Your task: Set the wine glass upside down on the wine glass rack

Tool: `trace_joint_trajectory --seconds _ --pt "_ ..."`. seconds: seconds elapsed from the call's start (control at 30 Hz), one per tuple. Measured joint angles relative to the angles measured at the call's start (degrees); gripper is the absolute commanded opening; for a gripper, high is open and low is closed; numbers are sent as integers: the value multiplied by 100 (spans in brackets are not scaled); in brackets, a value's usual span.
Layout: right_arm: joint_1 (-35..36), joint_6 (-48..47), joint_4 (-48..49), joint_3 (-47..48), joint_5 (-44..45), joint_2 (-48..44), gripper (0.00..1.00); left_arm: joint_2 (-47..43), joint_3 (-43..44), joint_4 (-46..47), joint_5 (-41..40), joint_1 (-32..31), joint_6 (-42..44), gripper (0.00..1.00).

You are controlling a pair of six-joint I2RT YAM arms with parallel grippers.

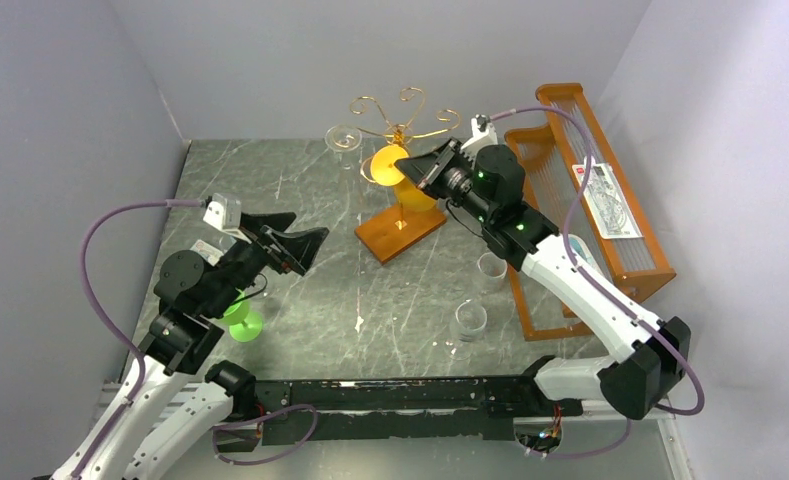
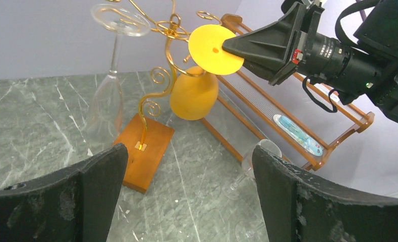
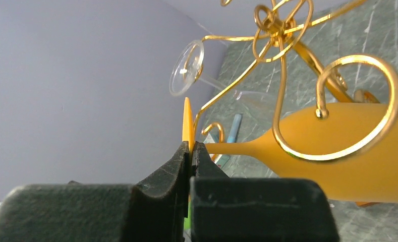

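The wine glass is opaque orange, upside down and tilted, with its bowl low and its round foot up beside the gold wire rack. My right gripper is shut on the edge of the foot. In the right wrist view a gold scroll arm curls in front of the bowl. I cannot tell whether the stem rests in an arm. The rack's brown base stands mid-table. My left gripper is open and empty, left of the rack.
A clear glass hangs upside down on the rack's left arm. Two clear glasses stand right of the base. An orange slatted shelf lines the right wall. A green glass stands under my left arm.
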Motion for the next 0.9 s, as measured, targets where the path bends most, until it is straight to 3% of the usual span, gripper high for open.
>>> trace_joint_trajectory --seconds 0.33,0.9 --pt "-13 240 269 39 -398 223 0 -68 0 -111 -109 0 -2 97" --pt "-17 612 216 -59 -2 -201 0 63 0 -111 -192 0 -66 97"
